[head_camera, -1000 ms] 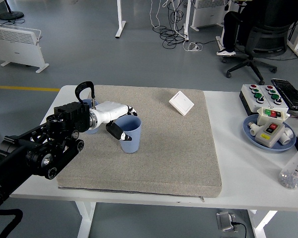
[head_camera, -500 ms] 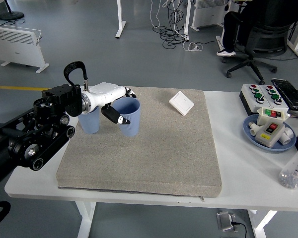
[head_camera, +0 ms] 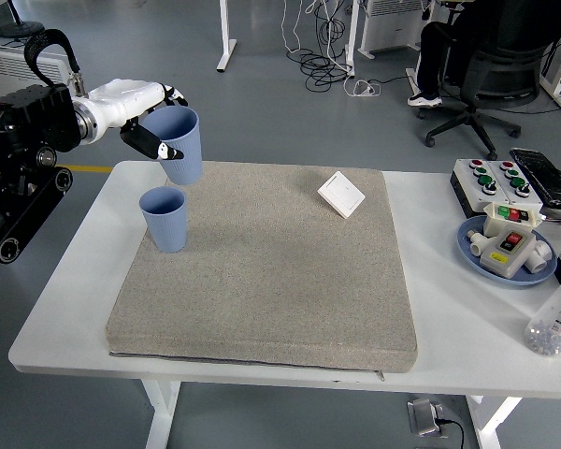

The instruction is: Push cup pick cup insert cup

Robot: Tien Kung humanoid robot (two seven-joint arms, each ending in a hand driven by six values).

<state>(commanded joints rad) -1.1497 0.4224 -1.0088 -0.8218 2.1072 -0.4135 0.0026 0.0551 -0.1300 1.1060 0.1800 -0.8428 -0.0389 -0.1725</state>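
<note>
We look down on a white tabletop covered by a grey mat. We count two blue cups. Nearest, one cup stands upright on the mat's left side. Just above and behind it, the second cup hangs in the air, tilted slightly, gripped at its rim by the left robot hand, fingers closed around it. The black left arm reaches in raised from the left edge.

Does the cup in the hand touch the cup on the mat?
No. In the head view, the held cup hangs clear of the standing cup.
</note>
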